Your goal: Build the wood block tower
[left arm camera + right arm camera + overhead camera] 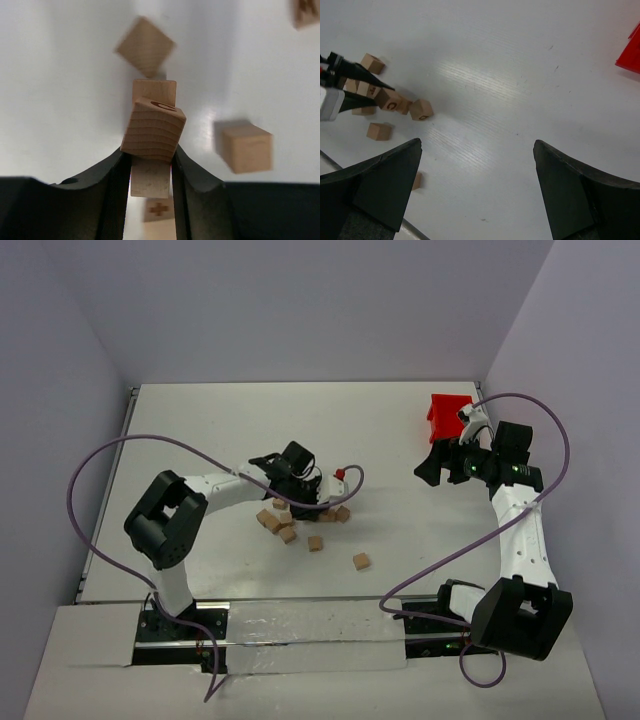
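My left gripper (297,483) hovers over a loose cluster of wood blocks (288,534) at mid-table. In the left wrist view its gripper (150,154) is shut on a plain wood block (149,179). A tilted block marked C (152,131) rests askew on top of it, at the fingertips. Another block (155,91) stands right behind, and one with a cross (159,210) lies below. No stacked tower shows. My right gripper (432,468) is wide open and empty above bare table (477,150), far right of the blocks.
Loose blocks lie around the cluster (315,543), one apart toward the front (361,561). The red bin (447,418) stands at the back right, also at the right wrist view's edge (631,50). Purple cables loop over the table.
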`<action>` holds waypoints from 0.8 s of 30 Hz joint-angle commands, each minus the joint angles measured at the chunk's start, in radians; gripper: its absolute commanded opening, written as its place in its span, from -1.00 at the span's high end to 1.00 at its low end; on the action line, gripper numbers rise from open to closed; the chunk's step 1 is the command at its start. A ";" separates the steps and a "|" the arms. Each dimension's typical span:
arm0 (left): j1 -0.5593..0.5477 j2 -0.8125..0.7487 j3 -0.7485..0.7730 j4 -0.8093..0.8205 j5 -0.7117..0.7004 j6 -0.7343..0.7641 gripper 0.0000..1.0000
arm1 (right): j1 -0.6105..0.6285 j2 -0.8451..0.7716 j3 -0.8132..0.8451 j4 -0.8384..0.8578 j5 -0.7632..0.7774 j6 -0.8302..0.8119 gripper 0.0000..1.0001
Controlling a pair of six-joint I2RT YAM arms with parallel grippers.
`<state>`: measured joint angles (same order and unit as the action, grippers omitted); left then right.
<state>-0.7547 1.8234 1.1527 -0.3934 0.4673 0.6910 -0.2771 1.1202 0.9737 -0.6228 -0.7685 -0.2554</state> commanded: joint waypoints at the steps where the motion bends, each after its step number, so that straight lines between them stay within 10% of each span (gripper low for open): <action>1: 0.057 0.051 0.128 -0.016 0.030 -0.002 1.00 | 0.009 0.000 0.010 0.012 -0.012 -0.002 -0.99; 24: 0.133 0.218 0.257 -0.079 0.043 0.068 0.93 | 0.086 0.072 -0.037 0.087 0.042 0.022 -0.99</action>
<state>-0.6163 2.0323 1.3914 -0.4606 0.4707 0.7444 -0.2149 1.1885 0.9530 -0.5830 -0.7534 -0.2498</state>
